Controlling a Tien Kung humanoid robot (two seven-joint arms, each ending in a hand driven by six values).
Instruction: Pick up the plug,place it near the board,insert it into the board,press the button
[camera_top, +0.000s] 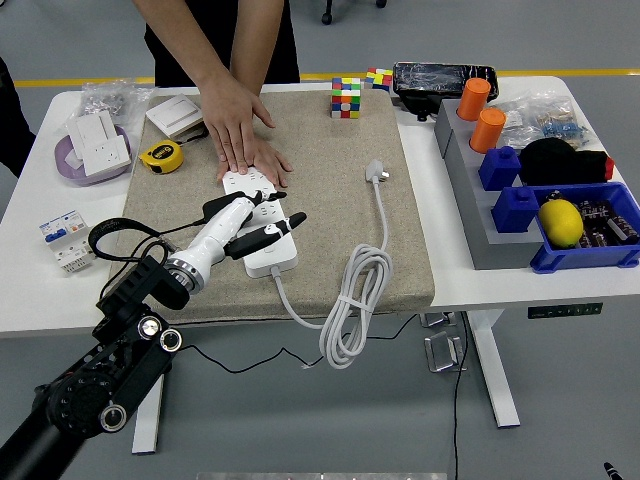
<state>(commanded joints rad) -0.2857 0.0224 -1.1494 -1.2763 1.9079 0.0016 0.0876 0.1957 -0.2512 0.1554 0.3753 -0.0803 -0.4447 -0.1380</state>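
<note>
A white power strip (268, 243) lies on the beige mat (330, 200), its far end pinned under a person's two stacked hands (240, 135). My left hand (252, 222), white with black fingertips, hovers over the strip's middle with fingers spread and holding nothing. The strip's own white plug (375, 172) lies free on the mat to the right. Its cable (352, 300) coils over the mat's front edge. My right hand is out of view.
A yellow tape measure (160, 155), wall sockets in a purple bowl (95, 148) and a breaker (62, 240) sit at the left. Rubik's cubes (347, 97) stand at the back. Grey rack, orange cylinders (482, 115), blue bins and a lemon (560, 222) fill the right.
</note>
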